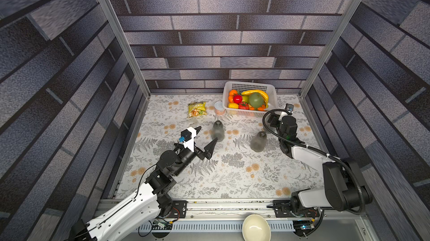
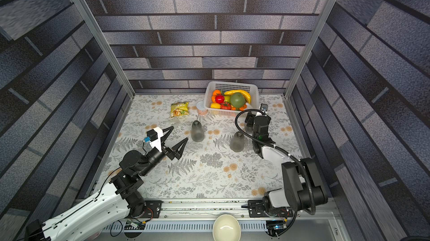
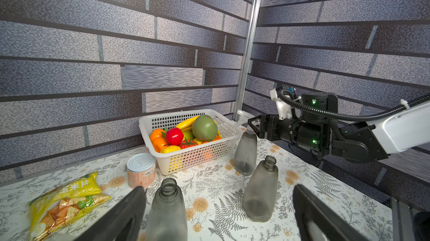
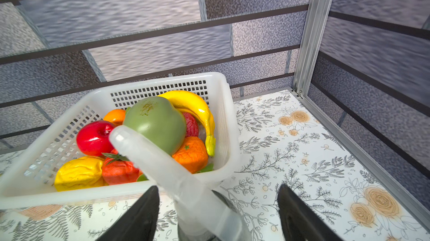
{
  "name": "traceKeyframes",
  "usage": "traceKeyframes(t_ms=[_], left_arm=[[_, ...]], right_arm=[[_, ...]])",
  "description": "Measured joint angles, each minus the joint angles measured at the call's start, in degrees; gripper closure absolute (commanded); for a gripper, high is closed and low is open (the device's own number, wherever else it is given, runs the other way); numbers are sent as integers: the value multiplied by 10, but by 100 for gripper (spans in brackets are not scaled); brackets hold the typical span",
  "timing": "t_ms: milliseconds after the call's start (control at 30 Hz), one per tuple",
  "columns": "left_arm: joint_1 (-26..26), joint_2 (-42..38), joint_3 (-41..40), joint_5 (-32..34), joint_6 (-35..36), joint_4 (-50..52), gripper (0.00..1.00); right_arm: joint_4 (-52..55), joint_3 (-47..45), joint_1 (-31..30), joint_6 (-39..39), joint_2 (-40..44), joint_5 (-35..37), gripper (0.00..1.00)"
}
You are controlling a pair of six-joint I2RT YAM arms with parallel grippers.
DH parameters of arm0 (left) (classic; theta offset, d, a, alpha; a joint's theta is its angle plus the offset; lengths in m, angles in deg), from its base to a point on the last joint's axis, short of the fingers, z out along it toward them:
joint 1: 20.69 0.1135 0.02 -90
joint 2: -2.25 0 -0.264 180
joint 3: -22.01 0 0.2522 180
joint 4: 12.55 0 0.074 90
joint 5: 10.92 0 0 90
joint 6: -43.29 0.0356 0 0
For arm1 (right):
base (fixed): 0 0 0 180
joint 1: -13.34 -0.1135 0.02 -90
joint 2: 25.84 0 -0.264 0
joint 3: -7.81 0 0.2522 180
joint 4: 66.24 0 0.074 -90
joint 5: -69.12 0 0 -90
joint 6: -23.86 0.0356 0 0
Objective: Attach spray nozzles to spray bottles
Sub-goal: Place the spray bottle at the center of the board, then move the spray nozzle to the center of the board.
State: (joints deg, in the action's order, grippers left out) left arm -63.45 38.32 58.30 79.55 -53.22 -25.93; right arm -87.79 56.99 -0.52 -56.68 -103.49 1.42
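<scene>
Sitting on top of one spray bottle (image 3: 245, 156) is a clear spray nozzle (image 4: 162, 163). That bottle stands at 2 o'clock on the tabletop (image 1: 232, 177), just beside the fruit basket (image 4: 224, 112). I cannot tell if the collar is screwed tight. The right pincer (image 4: 217, 189) is spread, with one finger on each side of the nozzle, not pinching it. If it backs off crooked, a finger may hook the nozzle and tip the light bottle. The nozzle's long nose reaches close to the basket and could catch there. Near the middle stand a first open bottle (image 1: 218, 131) and a second open bottle (image 1: 257, 141). The right arm could knock the second. The left pincer (image 1: 208, 133) hangs spread wide and empty, at 9 o'clock of the first.
</scene>
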Motion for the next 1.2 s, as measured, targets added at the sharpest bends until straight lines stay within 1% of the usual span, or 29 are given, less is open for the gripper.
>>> traceKeyframes(t_ms=[133, 233, 333, 400, 500, 600, 667, 733, 767, 800, 867, 933, 1000, 1033, 1067, 1100, 1133, 1200], left_arm=[[0, -1, 12, 10, -1, 23, 0], [0, -3, 23, 24, -5, 37, 0], [0, -12, 33, 51, -18, 58, 0], [0, -24, 41, 77, -32, 80, 0], [0, -51, 56, 127, -54, 132, 0], [5, -78, 80, 199, -85, 214, 0], [22, -89, 99, 240, -112, 275, 0], [56, -90, 117, 258, -139, 330, 0], [82, -85, 127, 257, -158, 361, 0], [112, -75, 137, 252, -179, 390, 1], [184, -47, 157, 221, -219, 445, 6], [283, -9, 165, 148, -262, 492, 17], [390, 22, 154, 61, -299, 522, 22], [431, 33, 142, 24, -315, 532, 25], [460, 42, 128, -2, -329, 542, 28], [481, 47, 108, -29, -341, 554, 29], [485, 49, 94, -46, -349, 567, 29], [467, 51, 80, -64, -360, 596, 28]], right_arm=[[40, -3, 0, 0, 73, -13, 18], [64, -3, -1, 0, 120, -19, 21], [108, -2, -3, 5, 162, -24, 23], [152, 3, -9, 13, 199, -26, 24], [252, 43, -30, 28, 254, -34, 25], [329, 91, -49, 38, 285, -52, 26], [378, 118, -62, 43, 302, -65, 26], [424, 139, -69, 52, 311, -79, 26], [444, 148, -71, 56, 311, -89, 26], [462, 155, -73, 61, 310, -98, 26], [489, 163, -73, 71, 304, -118, 26], [511, 167, -73, 80, 296, -135, 26], [526, 167, -73, 89, 292, -150, 26], [530, 167, -73, 93, 292, -155, 26], [532, 167, -73, 98, 292, -162, 26], [532, 167, -73, 101, 292, -167, 26], [531, 167, -73, 104, 292, -172, 26], [530, 165, -73, 110, 293, -180, 25]])
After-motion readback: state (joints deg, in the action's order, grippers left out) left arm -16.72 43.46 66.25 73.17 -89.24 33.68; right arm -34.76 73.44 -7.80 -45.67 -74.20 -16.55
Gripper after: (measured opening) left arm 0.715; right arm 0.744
